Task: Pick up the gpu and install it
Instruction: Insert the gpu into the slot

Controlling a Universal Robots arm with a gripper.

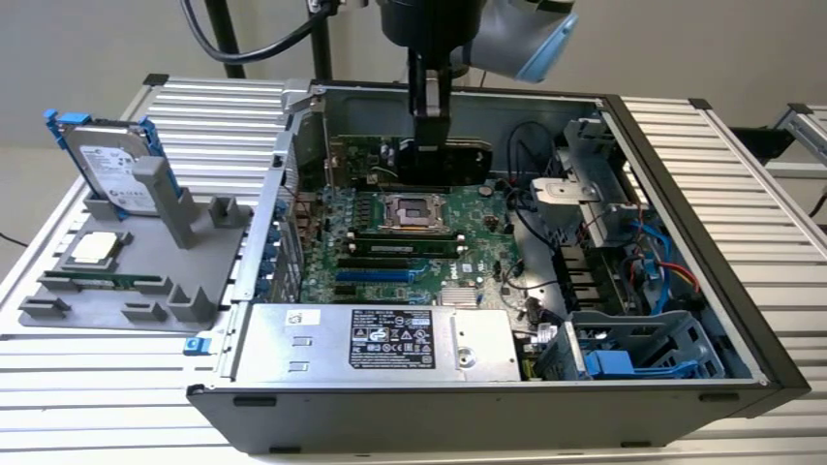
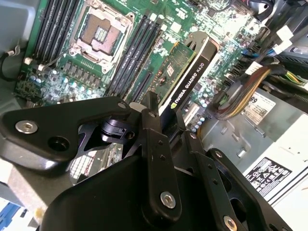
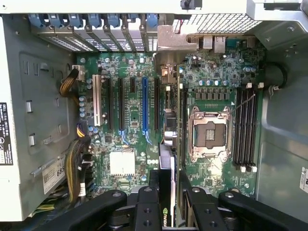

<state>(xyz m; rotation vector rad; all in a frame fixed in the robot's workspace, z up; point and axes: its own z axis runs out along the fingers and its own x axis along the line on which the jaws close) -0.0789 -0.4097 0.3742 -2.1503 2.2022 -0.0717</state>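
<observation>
The gpu (image 2: 188, 67), a green card with a black cooler, hangs edge-down inside the open computer case (image 1: 672, 223), and my gripper (image 2: 168, 121) is shut on its upper edge. In the first wrist view the gpu (image 3: 168, 144) appears edge-on between the black fingers (image 3: 144, 197), just above the motherboard (image 3: 130, 120). It lies beside the blue slot (image 3: 145, 103) and the CPU socket (image 3: 208, 134), with its silver bracket (image 3: 171, 43) toward the case's rear wall. In the exterior view the gripper (image 1: 429, 131) holds the gpu (image 1: 446, 160) over the far part of the motherboard (image 1: 387, 247).
A silver power supply (image 1: 375, 339) fills the case's near side, with a drive cage (image 1: 633, 349) and cables (image 1: 646, 262) at the exterior view's right. On the left, a grey fixture (image 1: 116, 291) carries a hard drive (image 1: 110, 165), a processor (image 1: 97, 247) and a memory stick (image 1: 110, 281).
</observation>
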